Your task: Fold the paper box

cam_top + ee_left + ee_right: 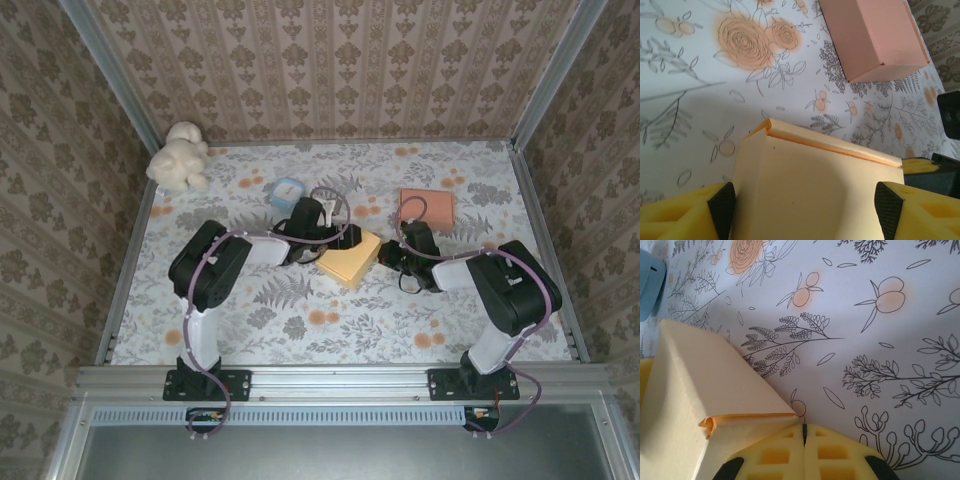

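Top external view: the yellow paper box (350,262) lies mid-table and looks already closed into shape, so the fold seems to be in its last step, seating the final flap. The left gripper (322,232) is at the box's far-left side and the right gripper (388,256) at its right corner. A pink box (427,207) lies beyond the yellow one to the right, and a blue object (287,192) beyond it to the left.

Left wrist view: the left gripper (805,205) has its jaws wide apart, straddling the yellow paper box (815,190). One pad (722,205) lies against the box's wall and the other sits at the opposite edge, so it looks clamped across the box, steadying it. A seam runs along the box's far edge.

Right wrist view: the right gripper (804,432) has its fingers pressed together, empty, with the tip against the box's (705,385) corner, where a flap edge bulges. The next move likely calls for a firm, short push there while the left gripper lets go of the box.
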